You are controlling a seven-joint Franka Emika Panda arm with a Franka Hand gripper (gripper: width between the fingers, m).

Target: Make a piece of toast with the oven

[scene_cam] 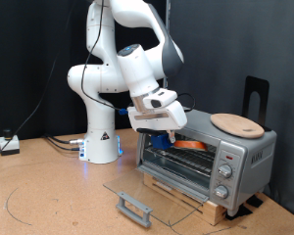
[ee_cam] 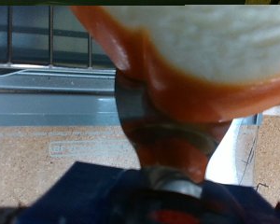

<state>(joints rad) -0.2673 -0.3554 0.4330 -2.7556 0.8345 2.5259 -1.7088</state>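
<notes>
The silver toaster oven (scene_cam: pixel 230 157) stands at the exterior view's right with its glass door (scene_cam: pixel 152 191) folded down flat. My gripper (scene_cam: pixel 171 135) is at the oven's mouth, shut on the handle of an orange pan, which reaches into the cavity. In the wrist view the pan (ee_cam: pixel 196 47) fills the upper right, with an orange rim and a pale face, and my gripper (ee_cam: pixel 168 121) pinches it low down. The wire rack (ee_cam: pixel 47 42) shows behind the pan. A dark blue shape (ee_cam: pixel 93 191) lies just below the pan.
A round light-wood board (scene_cam: pixel 237 123) lies on the oven's top. Knobs (scene_cam: pixel 225 176) sit on its right-hand panel. The oven rests on a wooden base (scene_cam: pixel 191 196). A black stand (scene_cam: pixel 256 98) rises behind it. Cables (scene_cam: pixel 59 143) run along the table at the left.
</notes>
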